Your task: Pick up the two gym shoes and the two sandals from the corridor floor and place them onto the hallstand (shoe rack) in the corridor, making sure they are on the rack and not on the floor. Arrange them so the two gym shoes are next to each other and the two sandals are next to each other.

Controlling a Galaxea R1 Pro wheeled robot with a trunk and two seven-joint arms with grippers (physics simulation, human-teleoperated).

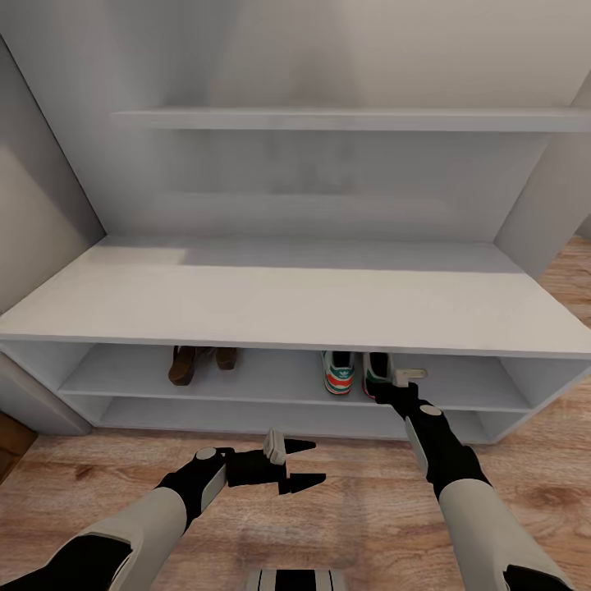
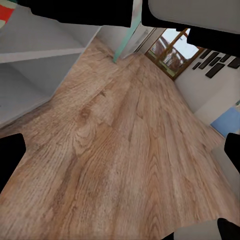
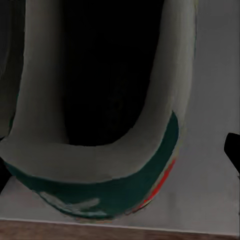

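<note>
- Floor (image 1: 345,509) of light wood planks lay nearest, and the left gripper (image 1: 297,464) hovered over it with its fingers spread wide and nothing between them; its wrist view looked along bare boards toward a far window (image 2: 172,52).
- Right gripper (image 1: 400,386) reached forward to the front edge of the rack's upper open shelf (image 1: 271,373), right at the heel of the right-hand sneaker (image 1: 376,371). It was not clamped on that heel: the fingers were spread wide on either side of the shoe.
- That sneaker sat on the shelf with its long axis running front to back, heel toward the robot; the wrist camera looked down into its dark opening, with green and red heel trim (image 3: 165,165) at the shelf lip.
- Second sneaker (image 1: 338,371) stood just beside it on the left, lined up the same way.
- Sandals (image 1: 195,364) sat together farther left on the same shelf, well apart from the sneakers.
- Judging by this, all four shoes were off the floor, and the next move was for the right arm to draw straight back along the shoe's axis.
</note>
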